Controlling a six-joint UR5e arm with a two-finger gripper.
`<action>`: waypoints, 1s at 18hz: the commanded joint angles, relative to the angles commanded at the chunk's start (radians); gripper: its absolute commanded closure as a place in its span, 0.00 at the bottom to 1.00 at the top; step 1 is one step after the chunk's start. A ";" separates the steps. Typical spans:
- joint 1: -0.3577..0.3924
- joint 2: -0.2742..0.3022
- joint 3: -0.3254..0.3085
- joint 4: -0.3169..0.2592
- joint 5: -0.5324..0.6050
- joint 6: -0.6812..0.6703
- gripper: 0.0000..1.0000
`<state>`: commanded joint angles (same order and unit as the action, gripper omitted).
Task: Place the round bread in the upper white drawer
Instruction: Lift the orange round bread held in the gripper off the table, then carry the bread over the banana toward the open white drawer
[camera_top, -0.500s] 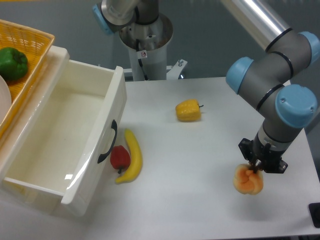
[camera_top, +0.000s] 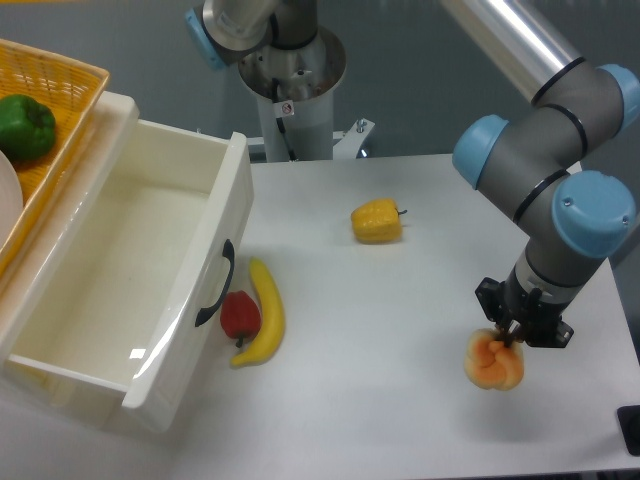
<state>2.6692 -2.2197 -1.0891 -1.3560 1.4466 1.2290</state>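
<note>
Bread first — the round bread (camera_top: 494, 364) is held in the air above the desk's (camera_top: 400, 320) right side with the gripper (camera_top: 513, 340) on its top, jaws seemingly pinching it. The upper white drawer (camera_top: 150, 290) stands open, far left — carrying and release remain.
</note>
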 joint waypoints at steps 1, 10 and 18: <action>-0.006 0.003 0.003 0.000 -0.002 -0.021 1.00; -0.049 0.121 -0.028 -0.050 -0.136 -0.130 1.00; -0.130 0.245 -0.064 -0.084 -0.242 -0.293 1.00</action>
<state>2.5388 -1.9745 -1.1534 -1.4404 1.2042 0.9359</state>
